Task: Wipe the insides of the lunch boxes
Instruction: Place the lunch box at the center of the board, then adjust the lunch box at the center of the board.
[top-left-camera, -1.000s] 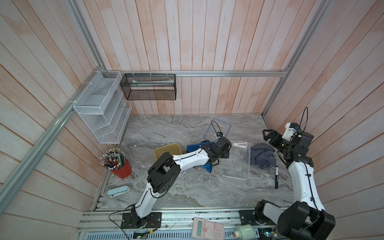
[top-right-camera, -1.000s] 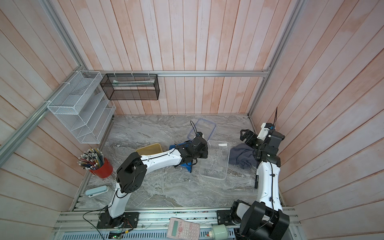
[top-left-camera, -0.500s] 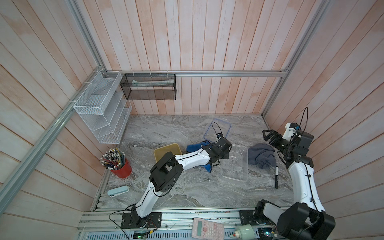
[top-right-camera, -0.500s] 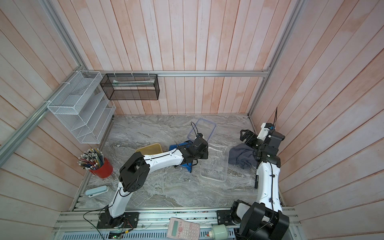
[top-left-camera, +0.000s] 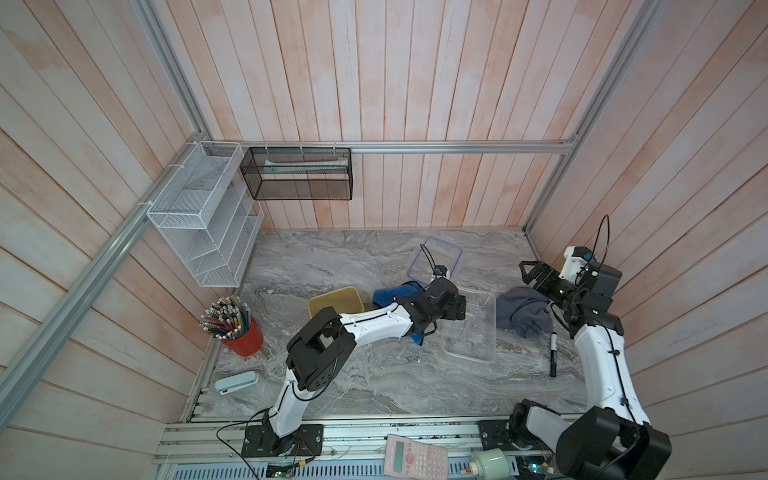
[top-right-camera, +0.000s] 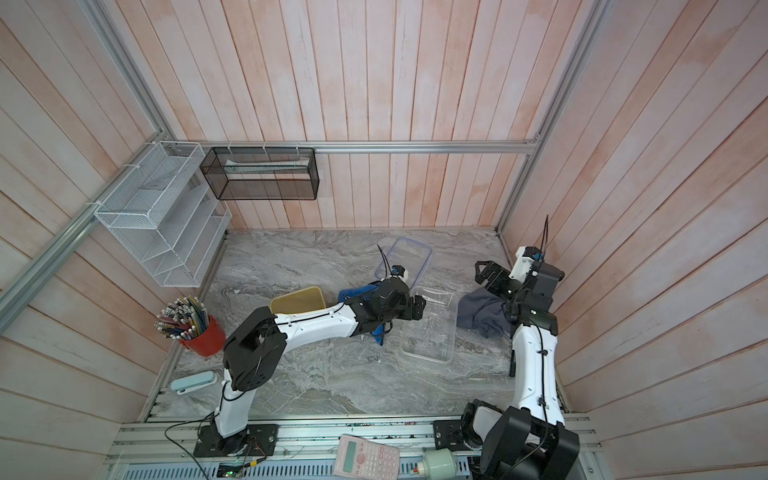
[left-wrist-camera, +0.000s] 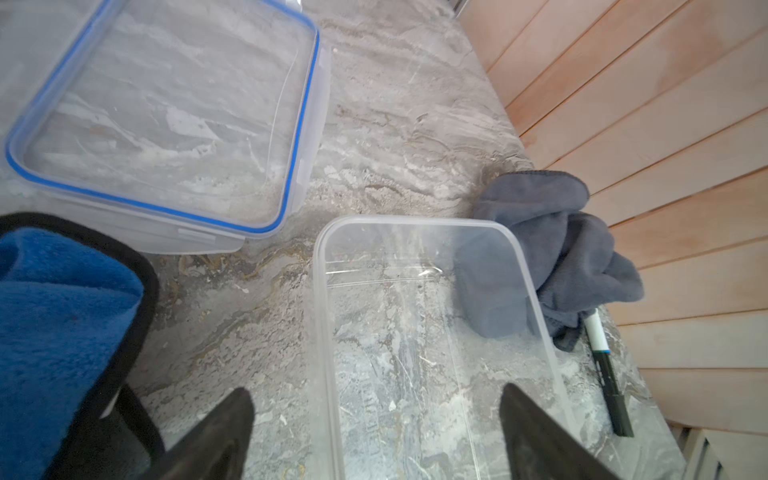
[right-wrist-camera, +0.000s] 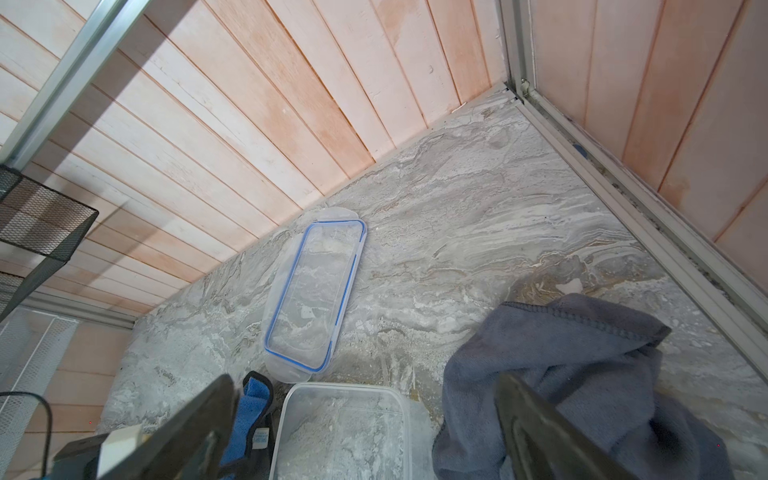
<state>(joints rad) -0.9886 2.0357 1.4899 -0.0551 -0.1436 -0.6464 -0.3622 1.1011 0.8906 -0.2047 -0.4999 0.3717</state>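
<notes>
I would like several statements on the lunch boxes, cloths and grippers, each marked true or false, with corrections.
1. The clear lunch box has its lid on. False: the blue-rimmed lid lies apart on the table.
2. The grey cloth lies beside the clear lunch box, outside it. True.
3. The left gripper holds the blue cloth. False: it is open and empty; the cloth lies under the arm.
4. The right gripper is open. True.
5. A black marker lies on the table. True.
</notes>
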